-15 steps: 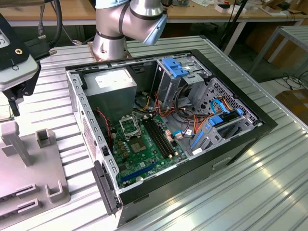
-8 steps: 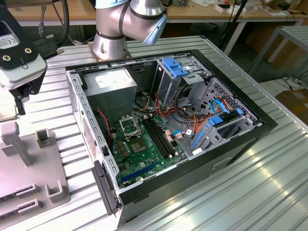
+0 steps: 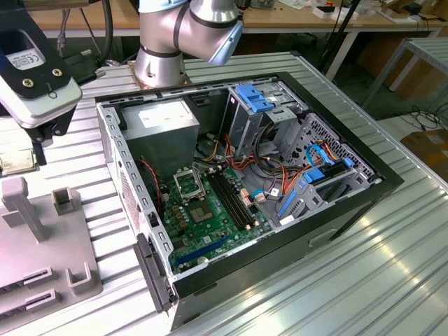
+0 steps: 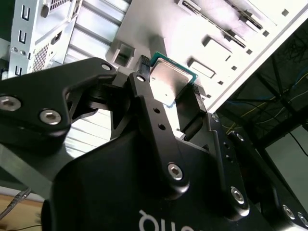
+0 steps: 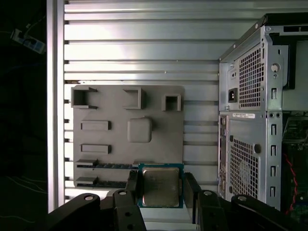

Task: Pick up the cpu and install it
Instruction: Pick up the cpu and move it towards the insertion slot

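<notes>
The cpu [image 5: 160, 186] is a small square chip with a green edge and a dull metal lid. My gripper [image 5: 160, 192] is shut on it, one black finger [image 5: 132, 185] on each side. In the second wrist view the cpu [image 4: 171, 79] sits between the fingertips of the gripper [image 4: 168, 89]. In the exterior view the gripper [image 3: 19, 150] hangs at that view's left with the cpu [image 3: 14, 162] in it, above the grey parts tray [image 3: 42, 245]. The open black socket [image 3: 187, 183] on the green motherboard [image 3: 210, 224] lies inside the computer case, well apart from the gripper.
The open computer case [image 3: 336, 210] lies on the ribbed metal table [image 3: 336, 294], with a grey power-supply box [image 3: 161, 122], black memory slots [image 3: 231, 203], cables and blue drive brackets inside. The arm's base [image 3: 161, 56] stands behind it. The case's rear panel [image 5: 250, 139] is beside the tray [image 5: 127, 130].
</notes>
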